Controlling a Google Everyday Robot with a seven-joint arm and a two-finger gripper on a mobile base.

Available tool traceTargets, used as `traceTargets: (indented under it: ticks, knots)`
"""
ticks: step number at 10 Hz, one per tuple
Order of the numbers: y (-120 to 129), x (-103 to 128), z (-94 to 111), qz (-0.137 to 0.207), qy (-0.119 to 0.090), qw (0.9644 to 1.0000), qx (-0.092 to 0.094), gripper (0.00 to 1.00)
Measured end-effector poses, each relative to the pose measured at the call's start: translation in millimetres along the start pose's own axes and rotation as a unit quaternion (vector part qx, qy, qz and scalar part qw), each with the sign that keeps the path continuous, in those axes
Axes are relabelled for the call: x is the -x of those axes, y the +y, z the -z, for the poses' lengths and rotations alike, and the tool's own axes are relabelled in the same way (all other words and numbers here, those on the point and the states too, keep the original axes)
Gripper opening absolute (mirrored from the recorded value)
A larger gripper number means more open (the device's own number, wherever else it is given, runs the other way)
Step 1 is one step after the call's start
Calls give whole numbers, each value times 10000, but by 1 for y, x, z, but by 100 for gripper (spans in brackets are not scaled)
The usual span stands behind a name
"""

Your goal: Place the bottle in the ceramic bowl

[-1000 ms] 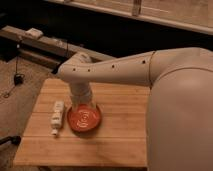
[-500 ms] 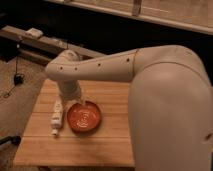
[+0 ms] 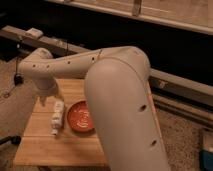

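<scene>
The hand [image 3: 51,96] hangs at the end of the pale arm [image 3: 75,62], well above the far left part of the wooden surface [image 3: 45,145], just past the far end of the bottle [image 3: 57,118]. It is partly open, and nothing shows it holding anything. The bottle lies on its side on the surface, its narrow tip toward the near edge, just to the left of the ceramic bowl [image 3: 75,117]; whether the two touch is unclear. The bowl sits right of the bottle with its right side hidden behind the arm. The part that shows holds nothing but the pale swirl at its centre. By my judgement the task is at its start: the bottle is not yet gripped, so grasping, lifting, carrying it right and setting it in the bowl all remain.
</scene>
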Motion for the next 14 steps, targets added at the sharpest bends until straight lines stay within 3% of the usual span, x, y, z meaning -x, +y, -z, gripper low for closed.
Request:
traceTargets:
  ticks: [2, 4, 9, 14]
  knots:
    - [15, 17, -27, 147, 93, 9998, 57, 65]
    - [15, 33, -56, 148, 217, 9996, 113, 65]
    - [-1, 54, -85, 93, 409, 9991, 64, 65]
    - [-5, 47, -109, 199, 658, 9976, -51, 65]
